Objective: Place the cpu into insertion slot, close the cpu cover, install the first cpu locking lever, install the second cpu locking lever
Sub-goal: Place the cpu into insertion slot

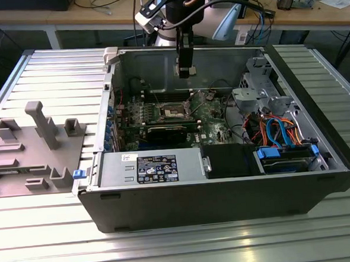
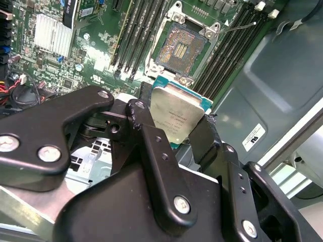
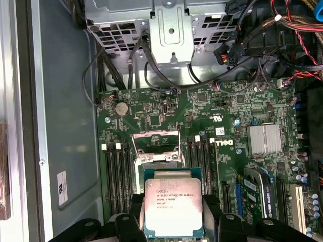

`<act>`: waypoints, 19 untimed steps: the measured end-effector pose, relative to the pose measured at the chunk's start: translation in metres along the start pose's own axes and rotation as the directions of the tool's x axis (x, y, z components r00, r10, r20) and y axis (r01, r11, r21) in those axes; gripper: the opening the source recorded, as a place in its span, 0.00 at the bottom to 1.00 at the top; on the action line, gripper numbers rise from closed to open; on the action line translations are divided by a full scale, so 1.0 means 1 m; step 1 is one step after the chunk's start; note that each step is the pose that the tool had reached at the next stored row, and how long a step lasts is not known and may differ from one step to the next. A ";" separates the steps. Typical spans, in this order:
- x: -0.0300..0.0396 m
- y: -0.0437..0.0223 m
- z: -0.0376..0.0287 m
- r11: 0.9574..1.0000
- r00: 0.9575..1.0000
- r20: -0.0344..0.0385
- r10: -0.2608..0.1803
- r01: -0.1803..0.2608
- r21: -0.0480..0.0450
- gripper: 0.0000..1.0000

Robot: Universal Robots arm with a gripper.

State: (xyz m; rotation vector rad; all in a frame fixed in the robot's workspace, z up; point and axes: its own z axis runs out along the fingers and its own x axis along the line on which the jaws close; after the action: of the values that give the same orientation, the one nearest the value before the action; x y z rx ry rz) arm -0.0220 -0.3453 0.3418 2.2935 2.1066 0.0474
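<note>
We see the gripper (image 1: 184, 71) hanging inside the open computer case (image 1: 226, 193), which lies on its side on the ribbed metal counter (image 1: 169, 238). The jaws are clamped on the cpu (image 2: 176, 113), one black finger (image 2: 146, 113) pressing each of two opposite edges, and in both wrist views its dull silver top faces the camera. The chip is in the air above the green motherboard (image 1: 210, 120) and apart from it, not yet seated. In the second wrist view the insertion slot (image 2: 180, 50) lies just beyond the chip, uncovered, with its dark centre and rows of gold contacts bare inside a pale metal rim. A thin metal lever (image 2: 237, 27) angles away from one corner of the slot, over the long black memory slots (image 2: 229, 55) beside it. In the first wrist view the cpu (image 3: 173, 204) hides part of the slot, and the cpu cover (image 3: 155, 135) stands open past it as a silver frame. On the same board we also see a finned silver heat sink (image 3: 264, 138), and a grey metal drive cage (image 3: 171, 20) sits at the board's far edge. In the exterior view, blue cables (image 1: 276, 131) curl in the case toward the exterior view's right, and grey plastic fixtures (image 1: 38, 127) stand on the counter at the exterior view's left.
</note>
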 end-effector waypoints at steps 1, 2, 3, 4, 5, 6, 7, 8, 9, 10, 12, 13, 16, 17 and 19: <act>0.0000 0.0000 0.0000 1.000 1.000 0.000 0.001 -0.001 0.000 0.54; 0.0000 0.0000 0.0000 1.000 1.000 0.000 0.002 -0.002 0.000 0.54; 0.0000 0.0000 0.0000 1.000 1.000 0.000 0.003 -0.003 0.000 0.54; 0.0000 0.0000 0.0000 1.000 1.000 0.000 0.004 -0.004 0.000 0.54; 0.0000 0.0000 0.0000 1.000 1.000 0.000 0.005 -0.005 0.000 0.54; 0.0000 0.0000 0.0000 1.000 1.000 0.000 0.006 -0.006 0.000 0.54; 0.0000 0.0000 0.0000 1.000 1.000 0.000 0.008 -0.008 0.000 0.54; 0.0000 0.0000 0.0000 1.000 1.000 0.000 0.009 -0.009 0.000 0.54; 0.0000 0.0000 0.0000 1.000 1.000 0.000 0.010 -0.010 0.000 0.54; 0.0000 0.0000 0.0000 1.000 1.000 0.000 0.012 -0.012 0.000 0.54; 0.0000 0.0000 0.0000 1.000 1.000 0.001 0.014 -0.014 0.000 0.54; 0.0000 0.0000 0.0000 1.000 1.000 0.001 0.015 -0.015 0.000 0.54; 0.0000 0.0000 0.0000 1.000 1.000 0.001 0.018 -0.018 0.000 0.54; 0.0000 0.0000 0.0000 1.000 1.000 0.001 0.019 -0.019 0.000 0.54; 0.0000 0.0000 0.0000 1.000 1.000 0.001 0.021 -0.021 0.000 0.54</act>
State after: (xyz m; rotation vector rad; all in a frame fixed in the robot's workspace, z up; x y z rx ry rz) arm -0.0220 -0.3453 0.3418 2.3153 2.0822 0.0469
